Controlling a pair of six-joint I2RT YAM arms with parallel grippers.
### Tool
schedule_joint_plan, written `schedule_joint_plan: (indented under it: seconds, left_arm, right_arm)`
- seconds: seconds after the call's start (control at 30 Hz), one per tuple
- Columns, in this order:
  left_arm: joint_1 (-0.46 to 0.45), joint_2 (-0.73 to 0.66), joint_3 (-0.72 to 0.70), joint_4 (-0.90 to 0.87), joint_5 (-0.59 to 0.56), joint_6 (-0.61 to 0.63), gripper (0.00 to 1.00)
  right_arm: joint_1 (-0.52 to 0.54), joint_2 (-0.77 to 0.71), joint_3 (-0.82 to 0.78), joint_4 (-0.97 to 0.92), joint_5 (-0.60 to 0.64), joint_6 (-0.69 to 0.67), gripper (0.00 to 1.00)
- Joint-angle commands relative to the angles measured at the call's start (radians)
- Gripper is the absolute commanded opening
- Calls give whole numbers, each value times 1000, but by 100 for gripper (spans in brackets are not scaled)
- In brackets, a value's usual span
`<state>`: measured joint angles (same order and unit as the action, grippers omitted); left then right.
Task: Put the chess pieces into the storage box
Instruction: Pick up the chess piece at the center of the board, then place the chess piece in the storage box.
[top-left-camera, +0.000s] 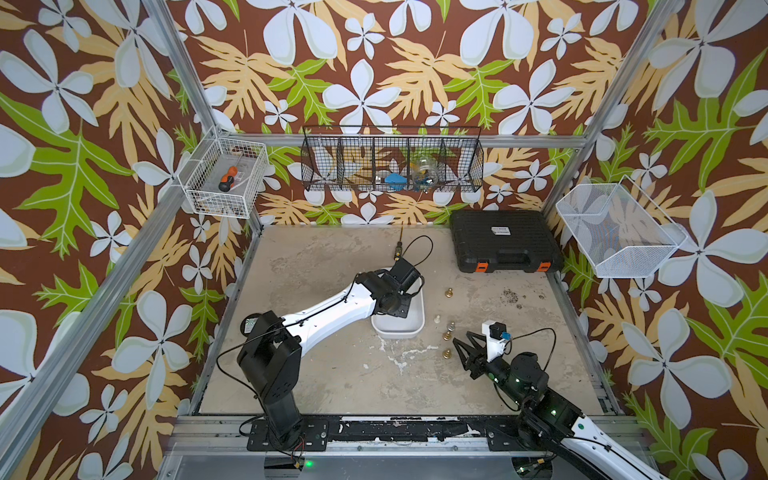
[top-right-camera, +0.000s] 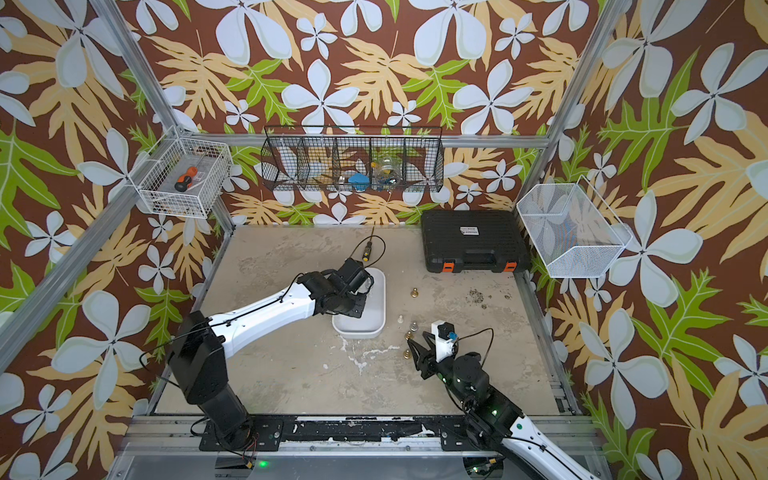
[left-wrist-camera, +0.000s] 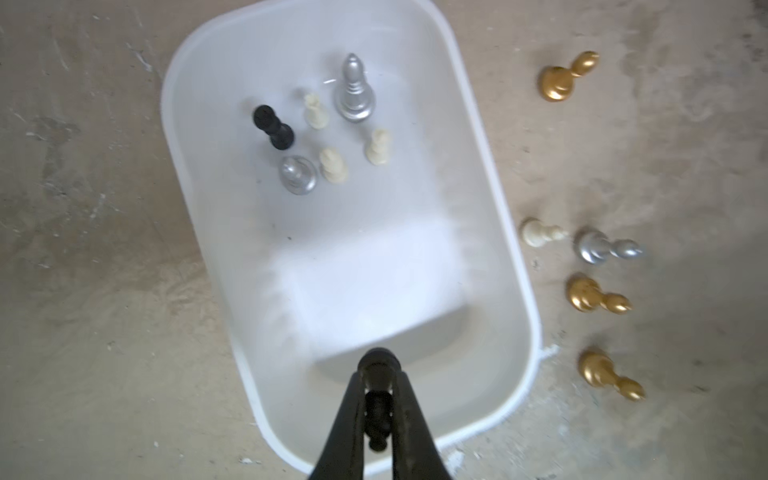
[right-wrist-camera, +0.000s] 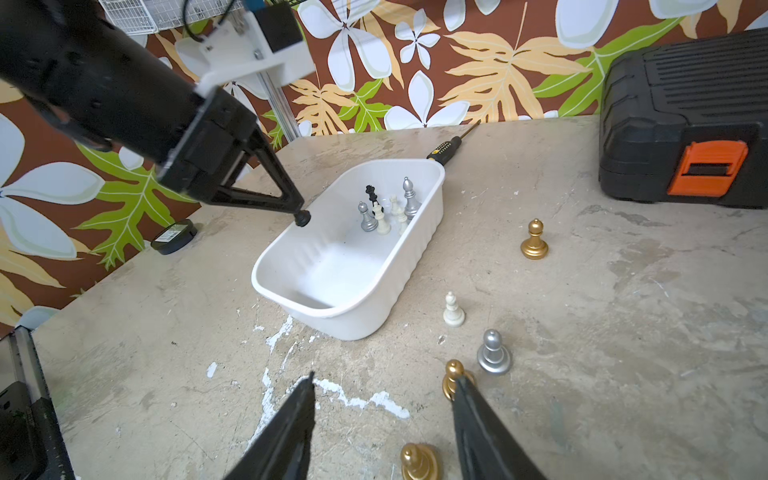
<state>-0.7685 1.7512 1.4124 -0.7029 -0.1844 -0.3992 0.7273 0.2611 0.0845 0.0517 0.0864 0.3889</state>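
Observation:
The white storage box (left-wrist-camera: 478, 145) sits mid-table and shows in both top views (top-left-camera: 399, 330) (top-right-camera: 359, 330). Standing inside it are a black piece (left-wrist-camera: 274, 126), two silver ones (left-wrist-camera: 353, 91) and three cream ones (left-wrist-camera: 332, 164). My left gripper (left-wrist-camera: 379, 376) hangs over the box's near end, shut on a black chess piece (left-wrist-camera: 377, 411). To the box's right, gold (right-wrist-camera: 535, 241), cream (right-wrist-camera: 453, 309), silver (right-wrist-camera: 493, 353) and two more gold (right-wrist-camera: 417, 461) pieces stand on the table. My right gripper (right-wrist-camera: 384, 378) is open beside them with nothing gripped. One of its fingers partly covers a gold pawn (right-wrist-camera: 453, 376).
A black ribbed case (top-left-camera: 505, 241) with orange latches fills the back right corner. A yellow-tipped screwdriver (top-left-camera: 398, 249) lies behind the box. A black round puck (right-wrist-camera: 173, 237) rests by the left edge. Wire baskets (top-left-camera: 226, 176) (top-left-camera: 392, 160) (top-left-camera: 619, 232) hang on the walls.

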Motion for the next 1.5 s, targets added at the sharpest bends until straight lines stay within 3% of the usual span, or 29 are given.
schedule_joint_plan:
  seconds: [0.0, 0.2, 0.57, 1.47]
  left_arm:
    - [51, 39, 23, 13, -13, 76, 11]
    - [84, 153, 95, 23, -6, 112, 11]
    - [98, 260, 99, 72, 21, 108, 11]
    - [116, 311, 81, 131, -25, 111, 11]
  right_arm:
    - [1, 0, -3, 10, 9, -4, 54]
    - [1, 12, -2, 19, 4, -5, 54]
    - [1, 10, -5, 20, -1, -7, 54]
    - [1, 14, -5, 22, -3, -5, 54]
